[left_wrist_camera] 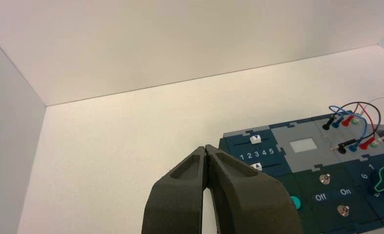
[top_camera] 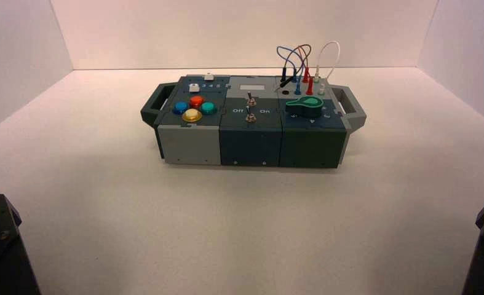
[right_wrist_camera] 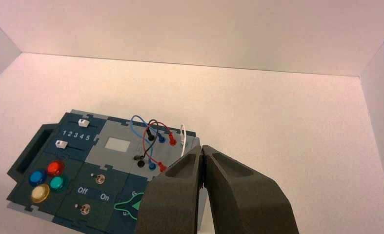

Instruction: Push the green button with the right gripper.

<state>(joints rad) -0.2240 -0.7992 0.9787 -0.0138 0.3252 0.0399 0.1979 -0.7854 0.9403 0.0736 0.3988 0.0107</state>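
Observation:
The green button (top_camera: 208,108) is a small teal dome in the button cluster on the left part of the box (top_camera: 190,144), beside the blue (top_camera: 180,107), red (top_camera: 196,101) and yellow (top_camera: 192,115) buttons. It shows in the right wrist view (right_wrist_camera: 57,183), far from my right gripper (right_wrist_camera: 202,147), which is shut and empty and held back off the box's knob end. My left gripper (left_wrist_camera: 207,148) is shut and empty, back from the slider end; the green button (left_wrist_camera: 294,202) peeks out beside its finger. In the high view only dark arm parts show at the bottom corners.
The box also bears two sliders with "1 2 3 4 5" lettering (right_wrist_camera: 76,135), two toggle switches marked "Off" and "On" (top_camera: 250,110), a green teardrop knob (top_camera: 305,109) and looped wires (top_camera: 301,67) at the back right. A dark handle sticks out at the left end, a light grey one at the right. White walls enclose the table.

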